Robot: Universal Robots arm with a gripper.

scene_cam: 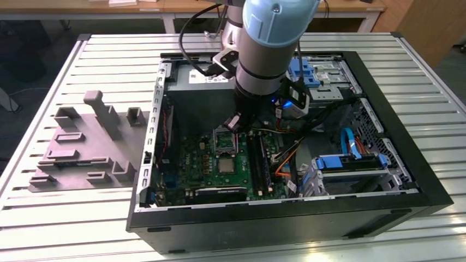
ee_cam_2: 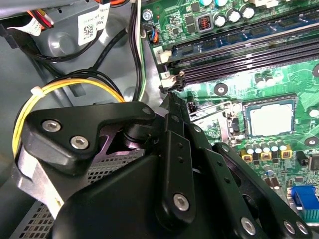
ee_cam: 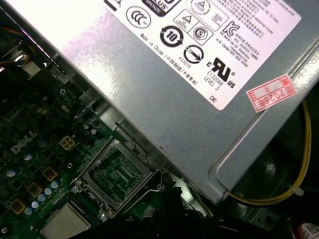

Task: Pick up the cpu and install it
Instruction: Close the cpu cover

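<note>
Robotics lab bench: slotted aluminium table (scene_cam: 437,109), open computer case (scene_cam: 407,185) under 1 robot arm (scene_cam: 266,49), grey fixture blocks (scene_cam: 80,147) alongside, wooden desks (scene_cam: 109,8) behind.

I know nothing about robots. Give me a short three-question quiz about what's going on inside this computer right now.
1. True or false: the gripper is carrying the cpu.
2. The cpu lies: A on the table, B seated on the green motherboard, C on the floor.
3. What colour is the plastic fixture beside the computer case?
Key: 1 false; 2 B; 3 grey.
</note>
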